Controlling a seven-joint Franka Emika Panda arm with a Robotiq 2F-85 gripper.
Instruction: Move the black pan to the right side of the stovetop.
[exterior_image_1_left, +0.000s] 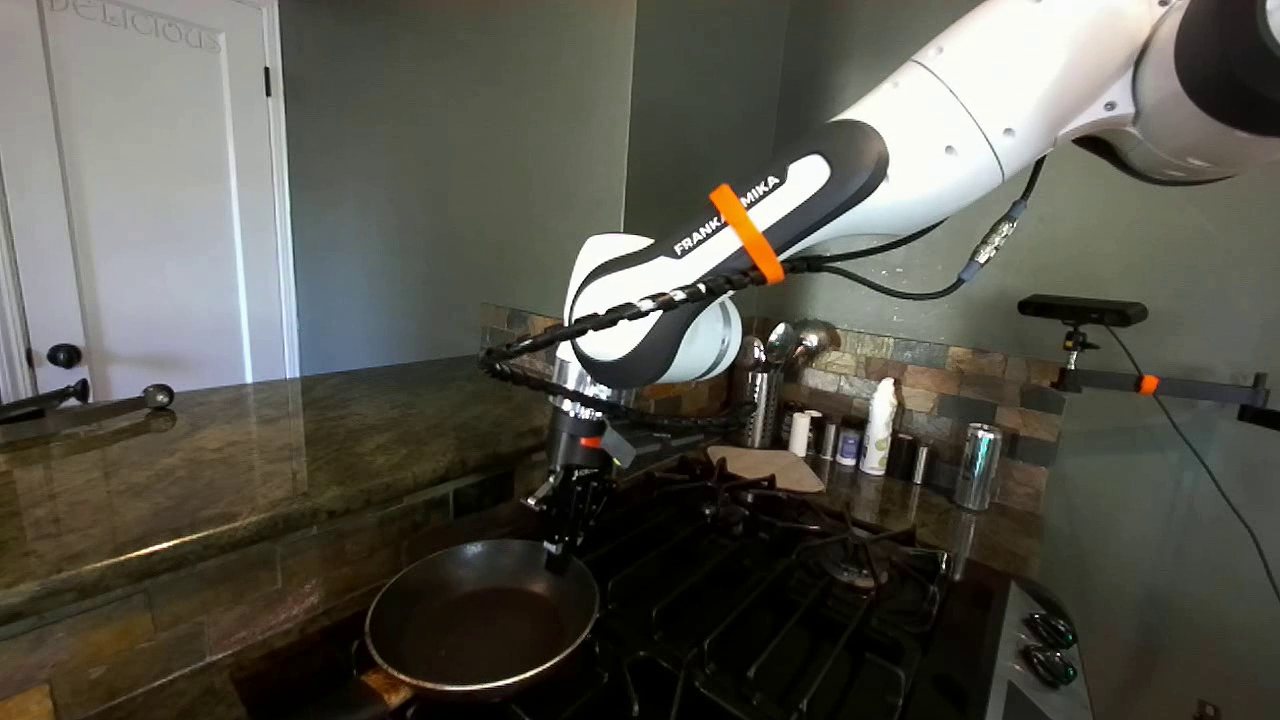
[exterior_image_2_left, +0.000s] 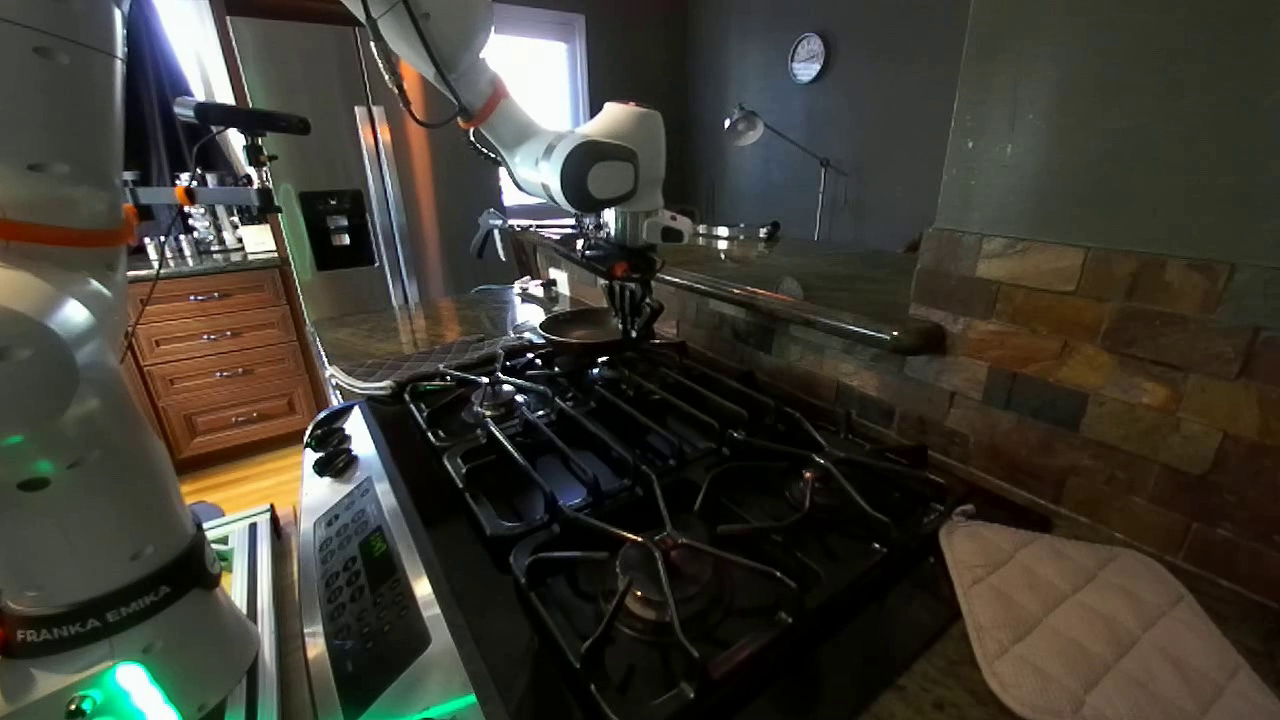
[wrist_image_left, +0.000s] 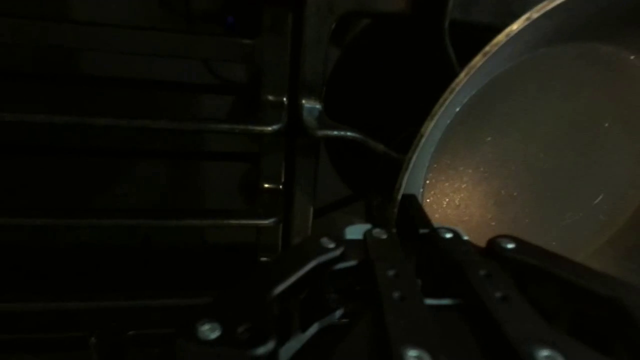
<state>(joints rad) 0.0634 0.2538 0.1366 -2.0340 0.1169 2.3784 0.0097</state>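
The black pan (exterior_image_1_left: 482, 630) sits over the stovetop (exterior_image_1_left: 735, 610) near the raised counter, its handle toward the bottom edge of that exterior view. It also shows at the far end of the stovetop (exterior_image_2_left: 600, 515) in an exterior view, where the pan (exterior_image_2_left: 572, 326) is partly behind the fingers. My gripper (exterior_image_1_left: 560, 556) points down at the pan's rim. In the wrist view, the gripper (wrist_image_left: 398, 215) has one finger inside the pan (wrist_image_left: 530, 135) and one outside, close on the rim. The outer fingertip is dark and hard to see. Whether the pan touches the grates is unclear.
The raised stone counter (exterior_image_1_left: 200, 470) runs beside the pan. Canisters and a white bottle (exterior_image_1_left: 879, 428) stand behind the stovetop. A pale pot holder (exterior_image_2_left: 1100, 610) lies at the stovetop's end. Control knobs (exterior_image_1_left: 1050, 645) line the front edge.
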